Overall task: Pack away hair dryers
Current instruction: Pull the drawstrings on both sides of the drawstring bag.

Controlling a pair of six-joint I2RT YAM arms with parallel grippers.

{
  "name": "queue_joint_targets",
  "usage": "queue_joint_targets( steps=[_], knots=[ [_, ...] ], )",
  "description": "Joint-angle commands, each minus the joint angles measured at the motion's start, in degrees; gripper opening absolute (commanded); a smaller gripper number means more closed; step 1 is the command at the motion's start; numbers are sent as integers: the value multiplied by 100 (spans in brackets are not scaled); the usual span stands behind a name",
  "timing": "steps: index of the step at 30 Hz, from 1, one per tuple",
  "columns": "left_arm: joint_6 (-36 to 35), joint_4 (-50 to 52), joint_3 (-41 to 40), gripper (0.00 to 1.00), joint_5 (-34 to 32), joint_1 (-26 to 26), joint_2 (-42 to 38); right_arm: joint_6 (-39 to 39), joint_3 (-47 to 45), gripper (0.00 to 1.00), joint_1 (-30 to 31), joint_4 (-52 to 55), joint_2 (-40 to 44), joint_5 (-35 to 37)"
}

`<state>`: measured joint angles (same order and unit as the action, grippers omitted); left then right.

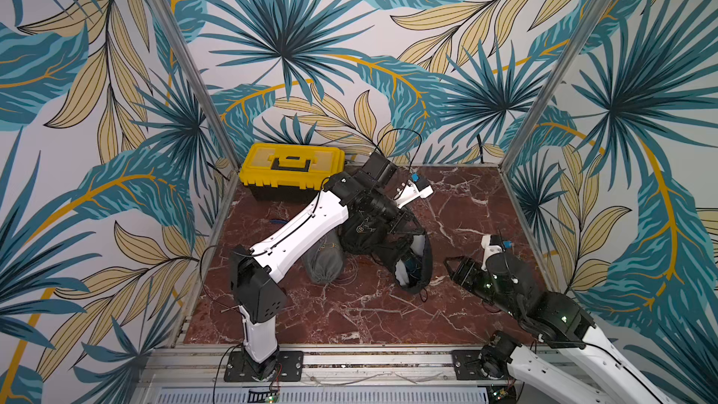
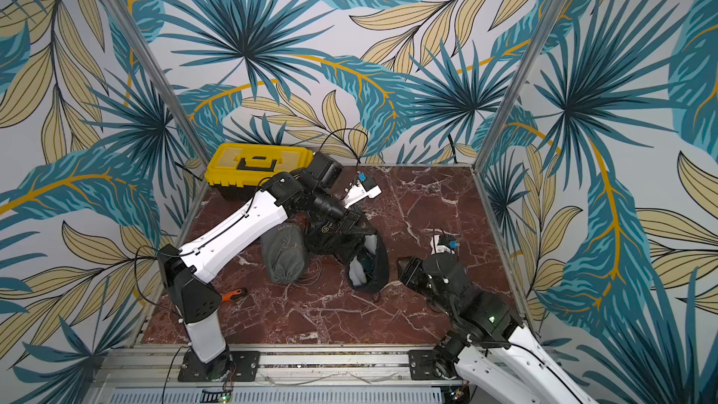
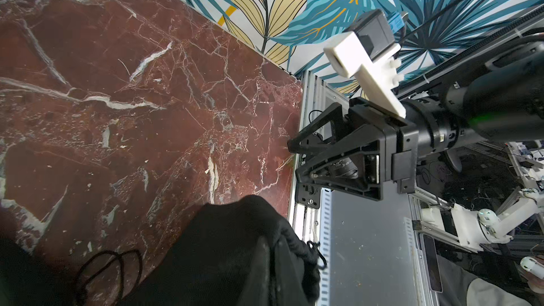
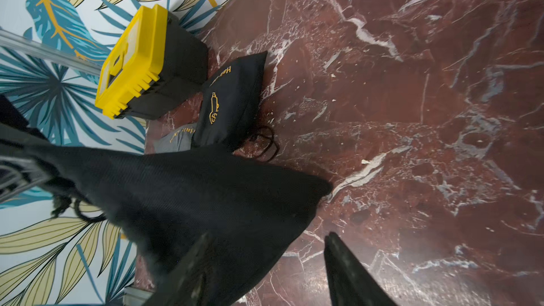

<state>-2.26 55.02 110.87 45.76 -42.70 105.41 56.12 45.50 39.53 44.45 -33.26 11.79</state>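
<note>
Left pincer (image 1: 412, 229) is clamped on rim of black bag (image 4: 206, 189); cloth looks soft, floppy. Teal dryer (image 2: 364, 257) inside is prob. light, hard plastic. Right pincer (image 3: 294, 158) is apart, empty; opp. rim looks the best hold.

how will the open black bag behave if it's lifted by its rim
Probably floppy: the open black bag droops from the left end effector pinching its cloth. Likely bottom-heavy, since a hair dryer shows inside its mouth. Unlikely to roll.
</note>
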Motion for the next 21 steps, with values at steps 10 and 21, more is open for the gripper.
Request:
queue_joint_targets(
  steps=[10,21],
  knots=[
    [-103,-119,583,0,155,71,627,-61,-317,42,1,-2,180,-472],
    [-73,-61,797,0,212,278,602,1102,-1378,54,-2,-318,1392,-645]
  ],
)
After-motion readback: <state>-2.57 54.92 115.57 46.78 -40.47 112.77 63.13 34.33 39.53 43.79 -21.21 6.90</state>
